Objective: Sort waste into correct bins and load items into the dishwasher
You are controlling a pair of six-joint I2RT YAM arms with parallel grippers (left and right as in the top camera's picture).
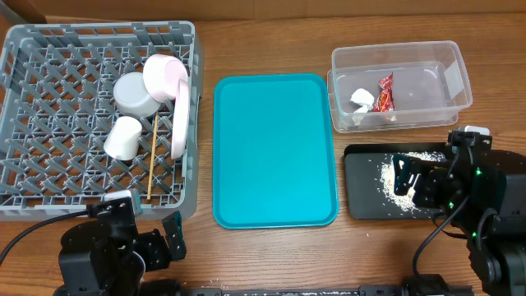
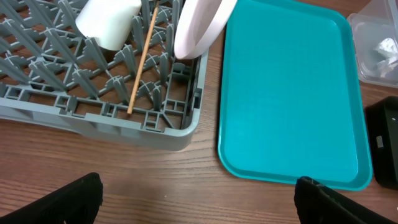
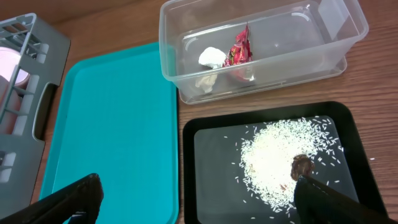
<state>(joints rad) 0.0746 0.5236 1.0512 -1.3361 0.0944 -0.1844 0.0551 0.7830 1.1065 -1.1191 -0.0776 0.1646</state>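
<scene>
**Operator:** Two claws to report. What state are they in, and what is the hazard?

**Technician:** Left gripper [image 2: 198, 180]: fingers spread wide and holding nothing, at 6 o'clock of the dish rack [image 2: 93, 124], near its front wall. Right gripper [image 3: 198, 180]: likewise spread and empty, hanging above the black tray [image 3: 208, 199].
- Hazard 1, as a judgement: a low pass by the right claw would scatter the rice [image 3: 273, 162] or push the brown lump [image 3: 302, 165] over the tray's shallow rim.
- Hazard 2, as a judgement: a low forward move by the left claw would strike the rack wall. That would jolt the large plate [image 1: 179, 115], which stands on edge at the rack's 3 o'clock side.

**Operator:** Where are the remaining items, and what obstructs?

**Technician:**
- In the rack, from 6 toward 12 o'clock: stick [image 1: 152, 160], cup [image 1: 123, 138], bowl [image 1: 133, 92], small plate [image 1: 164, 78].
- The teal tray [image 1: 275, 148] lies between the rack and the black tray.
- At 12 o'clock of the black tray, the clear tub [image 1: 394, 53] holds the red wrapper [image 3: 239, 50] and the paper scrap [image 3: 211, 57].
- The tub's tall wall would obstruct a low reach from the tray side
</scene>
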